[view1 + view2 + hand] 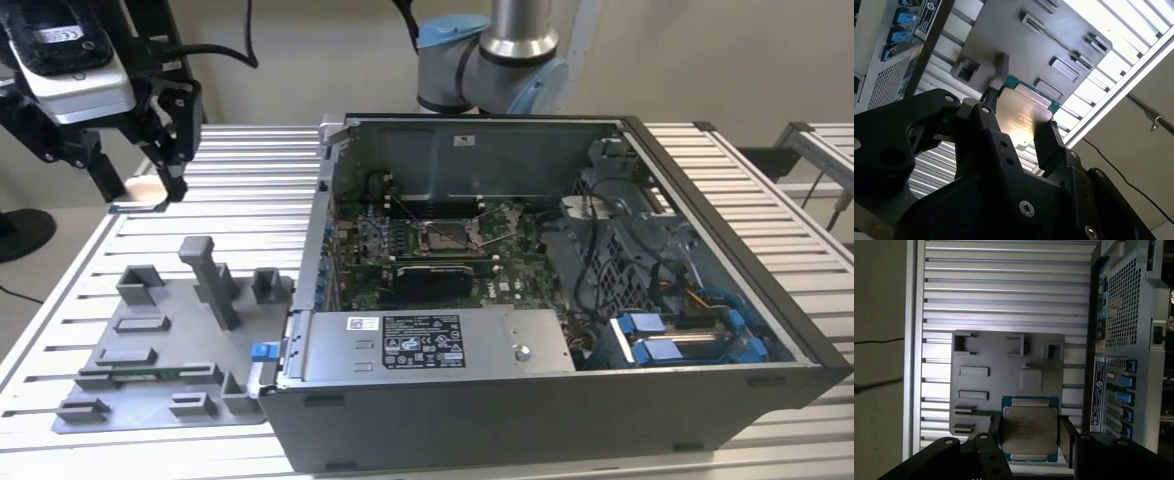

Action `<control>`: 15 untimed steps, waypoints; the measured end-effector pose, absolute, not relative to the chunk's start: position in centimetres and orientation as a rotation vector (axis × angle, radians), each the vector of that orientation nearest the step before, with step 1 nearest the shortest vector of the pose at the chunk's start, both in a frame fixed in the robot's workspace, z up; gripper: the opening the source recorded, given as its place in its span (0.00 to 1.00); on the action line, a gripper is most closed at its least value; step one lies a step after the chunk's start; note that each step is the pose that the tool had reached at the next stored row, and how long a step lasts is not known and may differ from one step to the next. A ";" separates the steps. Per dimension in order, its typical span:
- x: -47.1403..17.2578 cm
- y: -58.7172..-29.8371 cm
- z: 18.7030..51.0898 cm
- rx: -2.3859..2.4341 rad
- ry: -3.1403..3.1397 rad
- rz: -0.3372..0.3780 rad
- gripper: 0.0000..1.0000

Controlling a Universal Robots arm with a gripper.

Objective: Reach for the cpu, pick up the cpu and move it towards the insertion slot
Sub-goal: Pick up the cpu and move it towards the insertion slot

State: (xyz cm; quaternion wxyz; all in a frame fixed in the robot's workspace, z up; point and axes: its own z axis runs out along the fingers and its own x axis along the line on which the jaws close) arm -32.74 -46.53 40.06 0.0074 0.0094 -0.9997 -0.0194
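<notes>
The gripper [138, 183] is closed on the cpu [1030, 432]. In both wrist views the two black fingers [1068, 436] press on opposite edges of the chip, and its silvery face is turned toward the cameras. Reaching and picking look done, so the step in hand is the carry toward the insertion slot [445, 237].

In the exterior view the gripper hangs well outside the computer case [534, 400], off its left wall and above the slatted table [227, 170]. The slot lies inside the case, near the middle of the green motherboard [360, 250]. By my reading, the carry calls for clearing the case's left wall and keeping the chip level and square to the socket frame. It also needs a steady grip, as the fingers hold only thin edges.

Two things hold other parts:
- **The case** is open on top. It holds the motherboard, a bundle of cables and blue-tabbed bays toward the wall far from the gripper. The slot's dark centre appears unoccupied.
- **The grey fixture tray** [160, 345] lies flat on the table just outside the case's left wall. It carries upright blocks and shallow pockets, and the cpu is held above it rather than resting in it.
</notes>
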 end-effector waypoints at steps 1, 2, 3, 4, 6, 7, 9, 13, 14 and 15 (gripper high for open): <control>-32.6 -46.5 40.1 0.029 -3.126 -0.061 0.00; -32.4 -46.5 40.1 0.029 -3.125 -0.060 0.00; -32.3 -46.5 40.1 0.029 -3.125 -0.061 0.00; -32.1 -46.5 40.1 0.029 -3.125 -0.061 0.00; -31.9 -46.5 40.1 0.029 -3.125 -0.061 0.00; -31.7 -46.5 40.1 0.029 -3.124 -0.060 0.00; -31.4 -46.5 40.1 0.029 -3.124 -0.061 0.00; -30.9 -46.5 40.1 0.029 -3.123 -0.060 0.00; -30.8 -46.5 40.1 0.029 -3.123 -0.061 0.00; -30.6 -46.5 40.1 0.029 -3.122 -0.061 0.00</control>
